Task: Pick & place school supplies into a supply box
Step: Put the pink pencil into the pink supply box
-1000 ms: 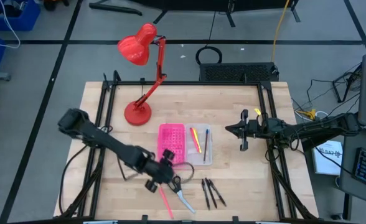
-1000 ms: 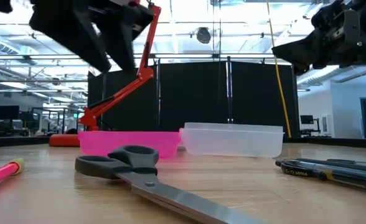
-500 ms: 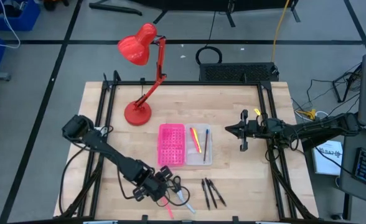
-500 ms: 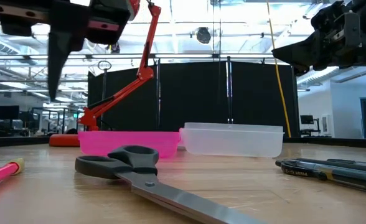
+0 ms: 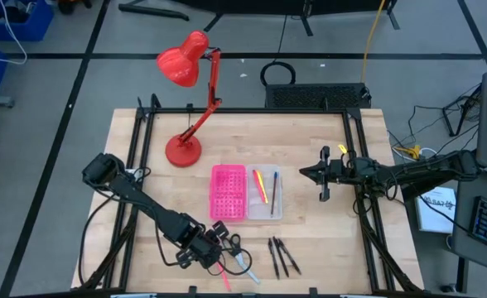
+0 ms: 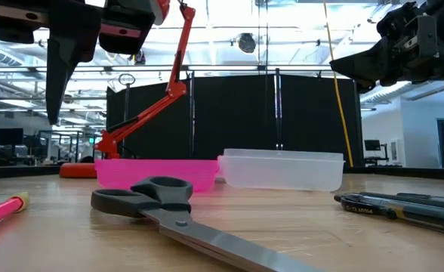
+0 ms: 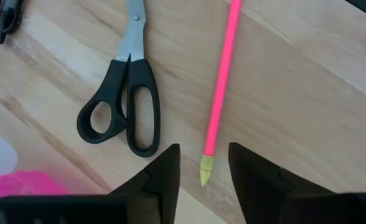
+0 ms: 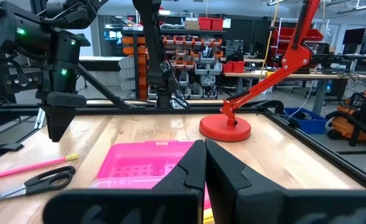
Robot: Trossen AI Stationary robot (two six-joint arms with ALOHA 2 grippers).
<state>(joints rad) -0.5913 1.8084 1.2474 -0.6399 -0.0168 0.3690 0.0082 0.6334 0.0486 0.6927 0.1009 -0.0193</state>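
The supply box lies open mid-table, its pink gridded half (image 5: 229, 192) joined to the clear tray half (image 5: 268, 194), which holds a few pens. Black-handled scissors (image 5: 240, 258) (image 7: 124, 102), a pink pencil (image 5: 221, 271) (image 7: 220, 81) and three dark pens (image 5: 282, 255) lie flat near the table's near edge. My left gripper (image 5: 213, 252) (image 7: 205, 152) hovers open above the pencil's yellow tip (image 7: 206, 170), one finger on either side, touching nothing. My right gripper (image 5: 325, 184) (image 8: 205, 163) waits shut, raised over the table's right part.
A red desk lamp (image 5: 185, 99) stands on its round base at the far left of the table, behind the box. Black frame rails (image 5: 136, 165) run along the table's left and right sides. Bare wood lies between the box and the right gripper.
My left gripper has moved from beside the pink box half toward the table's near edge, and now sits over the pink pencil's tip. It stayed open and nearly still over the last half second. No object has moved.
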